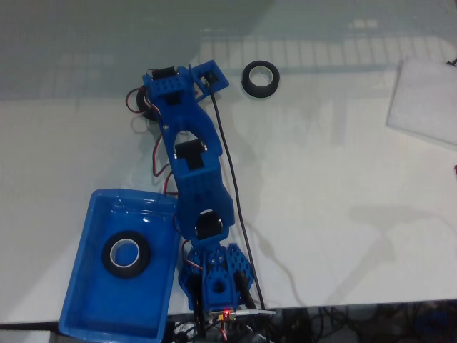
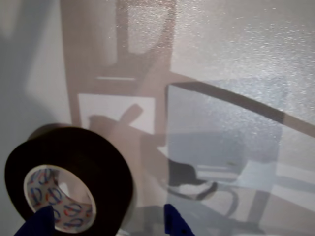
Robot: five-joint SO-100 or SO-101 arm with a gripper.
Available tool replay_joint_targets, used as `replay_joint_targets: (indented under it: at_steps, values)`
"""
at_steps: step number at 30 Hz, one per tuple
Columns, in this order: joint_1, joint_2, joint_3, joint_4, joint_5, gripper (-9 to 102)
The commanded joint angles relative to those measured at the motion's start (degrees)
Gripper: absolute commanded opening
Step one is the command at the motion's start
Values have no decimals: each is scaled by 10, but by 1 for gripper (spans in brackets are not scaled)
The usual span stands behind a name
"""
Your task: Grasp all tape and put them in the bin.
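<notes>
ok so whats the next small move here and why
Probably shift the gripper toward the tape roll at lower left of the wrist view, then lower. One blue fingertip overlaps its core, the other sits beside it, so the jaws look open but off-centre. One roll already lies in the bin.

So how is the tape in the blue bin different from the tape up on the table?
The tape in the bin lies inside the bin, while the tape on the table lies on the bare white table. The bin one shows a wide pale core; the table one shows one too. The bin one sits near the arm's base, the other near its far end. Both are black rings lying flat.
</notes>
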State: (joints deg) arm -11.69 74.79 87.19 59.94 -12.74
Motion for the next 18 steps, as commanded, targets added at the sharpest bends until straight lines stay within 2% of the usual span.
replay_joint_targets:
  at_steps: [1, 10, 13, 15, 17, 18]
  values:
    - [-9, -18, -75, 18, -5, 28]
    - [-17, -81, -116, 27, -9, 24]
    - [-18, -93, -122, 27, -10, 20]
    - [-19, -101, -128, 27, -9, 15]
    - [-21, -106, -134, 27, -11, 1]
    - [-21, -107, -135, 28, -6, 0]
